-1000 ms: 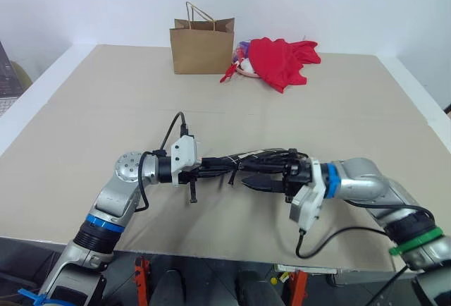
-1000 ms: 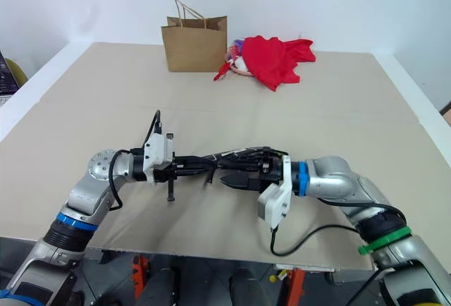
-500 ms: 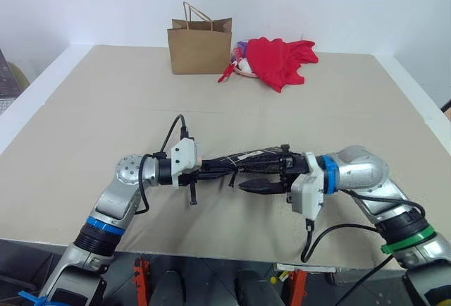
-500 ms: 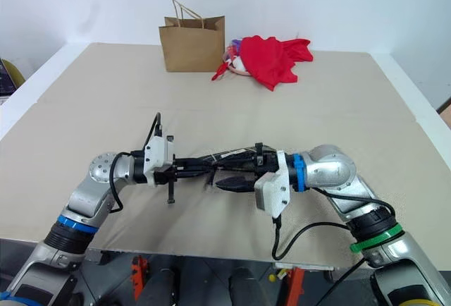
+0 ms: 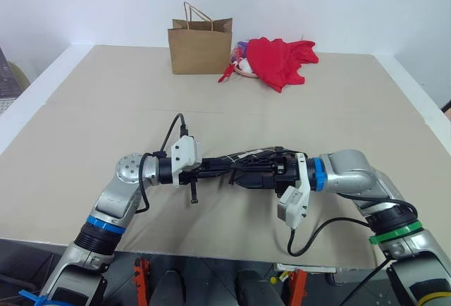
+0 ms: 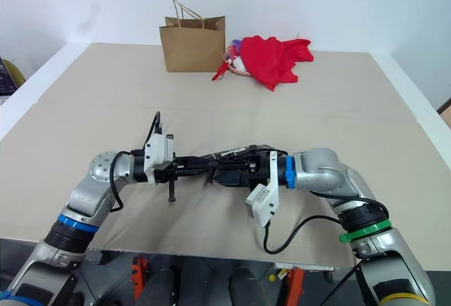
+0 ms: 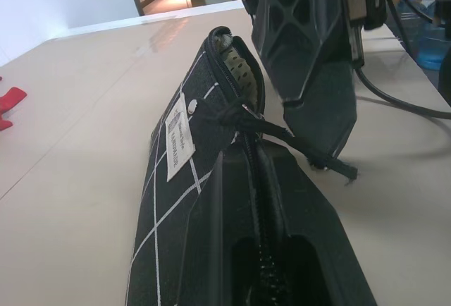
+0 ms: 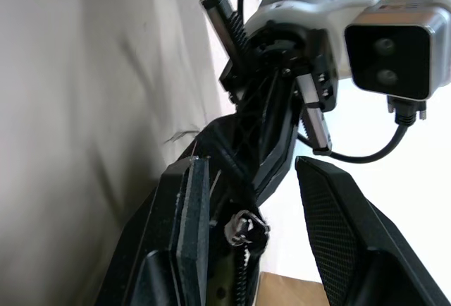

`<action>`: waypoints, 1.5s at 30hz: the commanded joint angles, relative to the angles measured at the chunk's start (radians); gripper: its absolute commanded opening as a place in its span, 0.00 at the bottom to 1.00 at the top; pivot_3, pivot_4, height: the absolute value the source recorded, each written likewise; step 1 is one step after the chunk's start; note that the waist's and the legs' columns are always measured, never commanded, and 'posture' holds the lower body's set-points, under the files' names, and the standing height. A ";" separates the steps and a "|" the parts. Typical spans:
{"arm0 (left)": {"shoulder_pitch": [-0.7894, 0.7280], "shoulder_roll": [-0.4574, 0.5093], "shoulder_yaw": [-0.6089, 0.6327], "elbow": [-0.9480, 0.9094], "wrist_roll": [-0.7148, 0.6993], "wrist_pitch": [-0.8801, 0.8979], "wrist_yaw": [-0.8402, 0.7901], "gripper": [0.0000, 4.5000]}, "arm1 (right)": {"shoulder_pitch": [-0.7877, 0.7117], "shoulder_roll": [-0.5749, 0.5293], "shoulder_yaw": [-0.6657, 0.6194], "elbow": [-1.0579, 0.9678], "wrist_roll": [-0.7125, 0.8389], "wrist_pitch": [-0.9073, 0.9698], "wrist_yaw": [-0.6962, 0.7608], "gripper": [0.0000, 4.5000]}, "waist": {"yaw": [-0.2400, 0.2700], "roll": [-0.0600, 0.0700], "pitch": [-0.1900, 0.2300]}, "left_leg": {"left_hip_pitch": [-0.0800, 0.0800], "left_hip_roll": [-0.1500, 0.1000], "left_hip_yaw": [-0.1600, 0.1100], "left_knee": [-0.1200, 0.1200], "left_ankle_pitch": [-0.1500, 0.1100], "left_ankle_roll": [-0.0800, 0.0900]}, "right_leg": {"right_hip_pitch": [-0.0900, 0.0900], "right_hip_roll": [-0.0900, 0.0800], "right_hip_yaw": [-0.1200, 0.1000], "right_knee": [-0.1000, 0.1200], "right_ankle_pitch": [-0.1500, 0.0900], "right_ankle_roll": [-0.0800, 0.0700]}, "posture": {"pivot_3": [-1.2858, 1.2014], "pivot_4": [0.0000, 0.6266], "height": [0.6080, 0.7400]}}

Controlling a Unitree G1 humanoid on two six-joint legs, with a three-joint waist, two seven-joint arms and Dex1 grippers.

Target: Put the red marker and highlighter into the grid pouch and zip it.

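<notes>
Above table point(image 5: 84, 108), near front edge, head view: pouch point(image 5: 243, 167) held off the surface between both tools. Left tool point(image 5: 209, 170) clamped shut on pouch end. Right tool point(image 5: 248, 177) half-spread around opposite end. Bag point(image 5: 200, 46), red cloth point(image 5: 282, 59) far back.
Left wrist view: pouch zipper point(image 7: 262, 200) part-open, white label point(image 7: 180, 144).
Right wrist view: fingers point(image 8: 184, 239) straddling zipper pull point(image 8: 246, 230).

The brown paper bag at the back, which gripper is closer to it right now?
Left, slightly. The left gripper is shut on the grid pouch almost straight in front of the brown paper bag; the right gripper straddles the pouch's other end, farther right.
</notes>
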 commanded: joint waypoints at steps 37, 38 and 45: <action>-0.013 0.012 0.016 -0.022 0.019 -0.052 -0.009 0.00 | -0.015 -0.087 0.013 0.001 0.018 -0.025 -0.174 0.01 | -0.001 0.000 0.000 | 0.000 -0.001 0.000 0.000 0.000 0.000 | 0.000 -0.001 0.000 0.000 0.001 -0.002 | 0.52 0.24 1.00; -0.009 0.022 0.011 -0.011 0.037 -0.078 -0.019 0.00 | -0.007 -0.116 0.009 -0.006 0.035 -0.034 -0.167 0.01 | -0.001 0.000 0.000 | 0.000 -0.001 0.000 0.000 0.000 0.000 | 0.000 -0.001 0.000 0.000 0.001 -0.002 | 0.52 0.24 1.00; -0.007 0.047 0.016 0.041 0.068 -0.157 -0.047 0.00 | 0.057 -0.249 -0.012 0.017 0.083 -0.082 -0.154 0.01 | -0.001 0.000 0.000 | 0.000 -0.002 0.000 -0.001 0.000 0.000 | 0.000 -0.002 0.000 0.000 0.000 -0.002 | 0.52 0.24 1.00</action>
